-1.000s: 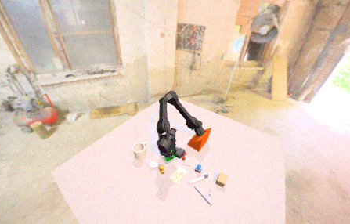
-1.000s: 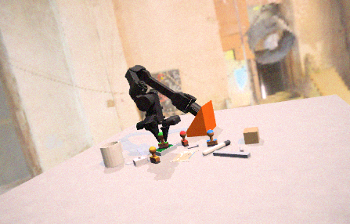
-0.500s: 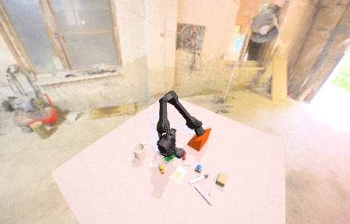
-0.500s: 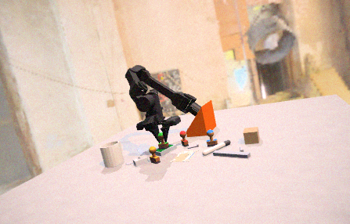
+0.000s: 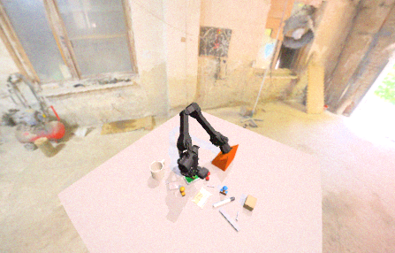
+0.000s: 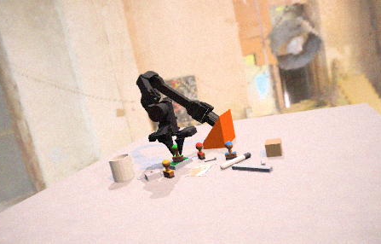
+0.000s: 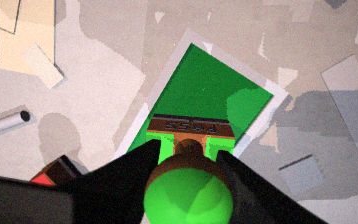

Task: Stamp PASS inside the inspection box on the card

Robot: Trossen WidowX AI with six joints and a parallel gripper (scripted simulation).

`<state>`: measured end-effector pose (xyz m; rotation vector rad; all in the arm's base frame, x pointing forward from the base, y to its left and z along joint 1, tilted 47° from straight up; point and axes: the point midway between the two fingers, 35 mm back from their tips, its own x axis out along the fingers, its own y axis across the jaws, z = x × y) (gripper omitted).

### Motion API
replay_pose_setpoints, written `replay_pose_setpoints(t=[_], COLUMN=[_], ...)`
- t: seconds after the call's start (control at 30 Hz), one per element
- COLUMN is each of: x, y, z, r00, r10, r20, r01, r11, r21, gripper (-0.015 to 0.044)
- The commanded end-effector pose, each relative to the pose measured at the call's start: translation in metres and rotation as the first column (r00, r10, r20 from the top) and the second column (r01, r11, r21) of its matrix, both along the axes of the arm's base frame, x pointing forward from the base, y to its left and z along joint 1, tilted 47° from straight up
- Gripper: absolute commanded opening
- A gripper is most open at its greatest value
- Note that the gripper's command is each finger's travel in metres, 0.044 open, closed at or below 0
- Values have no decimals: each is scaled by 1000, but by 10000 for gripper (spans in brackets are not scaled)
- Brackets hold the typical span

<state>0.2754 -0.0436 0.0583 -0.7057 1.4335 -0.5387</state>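
The PASS stamp [image 6: 177,156] [image 7: 192,128] has a green round knob and a brown block with PASS lettering on its side. My gripper [image 6: 177,151] [image 7: 188,154] is shut on it, with a finger on each side below the knob. The stamp is upright over the near part of the green ink pad [image 5: 190,180] [image 6: 185,162] [image 7: 212,82], on it or just above; the contact itself is hidden. The pale card [image 5: 201,198] [image 6: 199,171] [image 7: 36,22] lies flat beside the pad; black lines show on it in the wrist view.
A yellow stamp [image 5: 182,191] [image 6: 168,169], red stamp [image 6: 200,151] [image 7: 42,179] and blue stamp [image 5: 224,190] [image 6: 230,151] stand around. Also there: mug [image 5: 156,170] [image 6: 121,168], marker [image 5: 223,203] [image 6: 234,161], grey bar [image 5: 229,220] [image 6: 251,169], wooden block [image 5: 250,203] [image 6: 274,148], orange wedge [image 5: 224,161] [image 6: 218,136].
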Motion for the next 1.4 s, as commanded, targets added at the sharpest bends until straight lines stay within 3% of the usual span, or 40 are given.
replay_pose_setpoints(t=[0.0,1.37], x=[1,0], y=[-2,17], z=[0,16], r00=[1000,1000], r10=[1,2], r20=[1,0], r01=[-1,-2], r11=[1000,1000], r21=[-5,-2], gripper=[0,0])
